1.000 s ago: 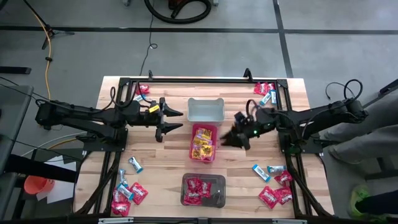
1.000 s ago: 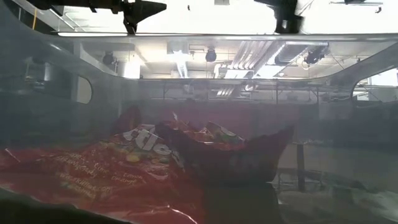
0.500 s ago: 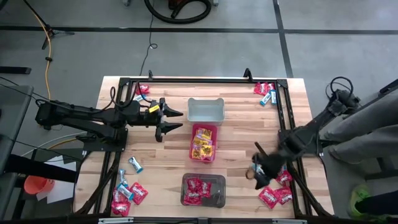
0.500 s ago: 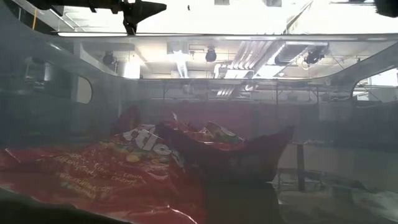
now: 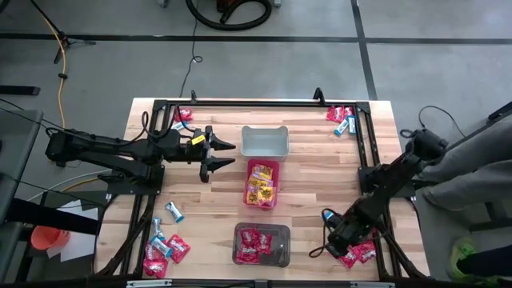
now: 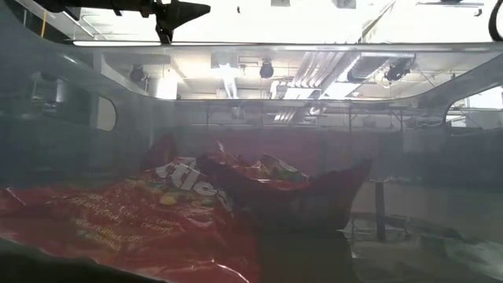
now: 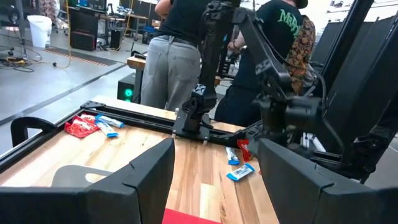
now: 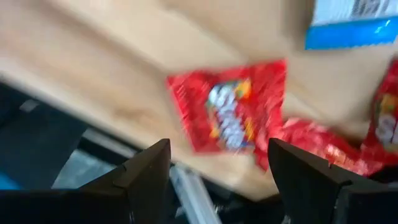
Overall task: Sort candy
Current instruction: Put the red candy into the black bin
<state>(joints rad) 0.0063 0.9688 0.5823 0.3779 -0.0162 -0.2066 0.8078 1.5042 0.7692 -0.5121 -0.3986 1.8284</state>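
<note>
Above red candy point(image 8: 231, 118): right gripper point(image 8: 219, 163) (wide, empty)

Candy scattered in clusters across the tabletop

Red and blue-and-white packets point(image 5: 164, 246) lie flat at the near left corner; more point(image 5: 342, 119) sit at the far right corner, a few point(image 5: 182, 118) at the far left. Yellow packets point(image 5: 261, 186) fill the pink bin, red ones point(image 5: 254, 242) the dark bin.

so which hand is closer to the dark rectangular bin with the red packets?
Right. The right hand hovers just beside the dark rectangular bin, over the red packets by the table's right edge. The left hand waits farther off, past the pink bin.
</note>
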